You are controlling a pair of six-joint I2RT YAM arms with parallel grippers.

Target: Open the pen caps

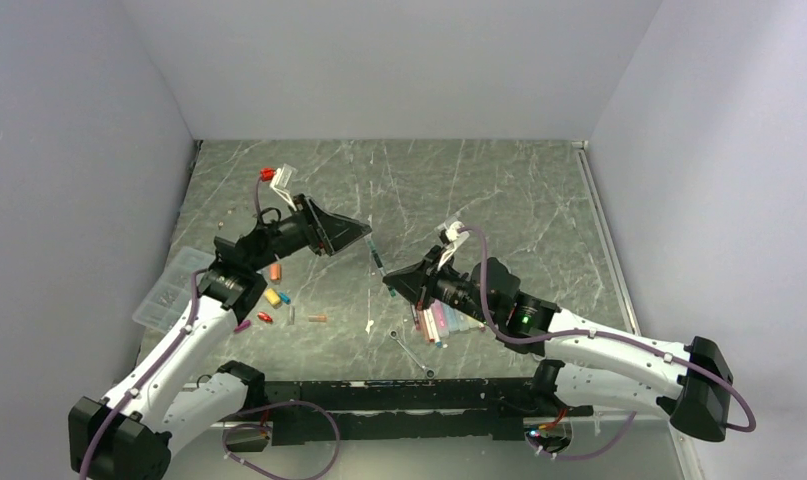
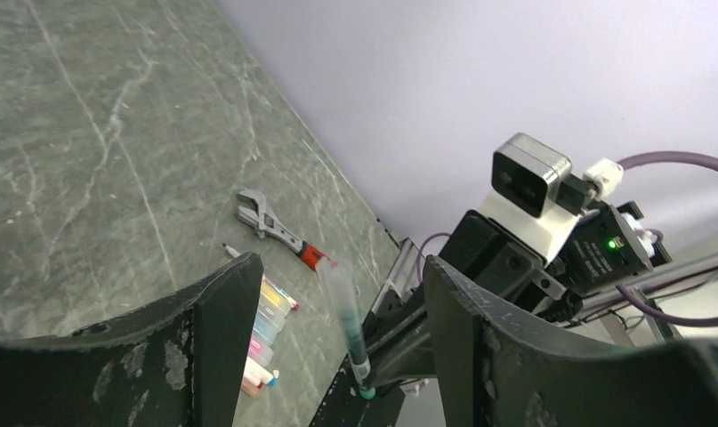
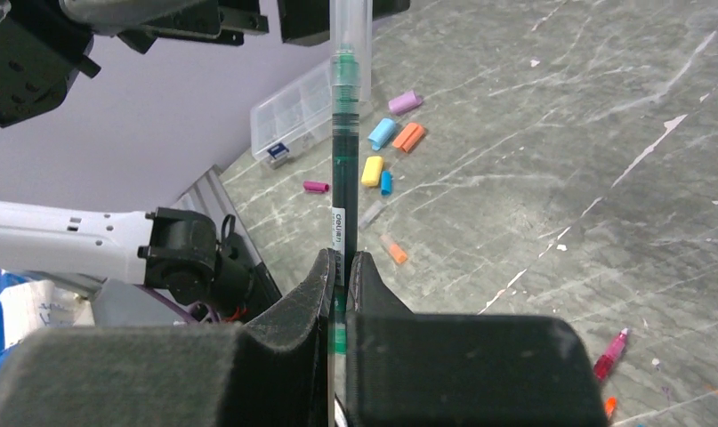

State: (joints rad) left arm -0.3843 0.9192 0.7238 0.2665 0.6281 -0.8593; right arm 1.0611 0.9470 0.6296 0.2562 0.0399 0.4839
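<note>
Green pen (image 3: 343,205) pinched in the right jaws; its clear cap (image 2: 338,289) sits between wide-open left jaws.

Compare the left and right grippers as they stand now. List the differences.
The left gripper stands open, its fingers wide apart; the right gripper is shut. The right gripper pinches a green pen; the left gripper grips nothing, though the pen's clear cap sits untouched between its fingers. Both have black fingers and point roughly towards each other, across the pen.
</note>
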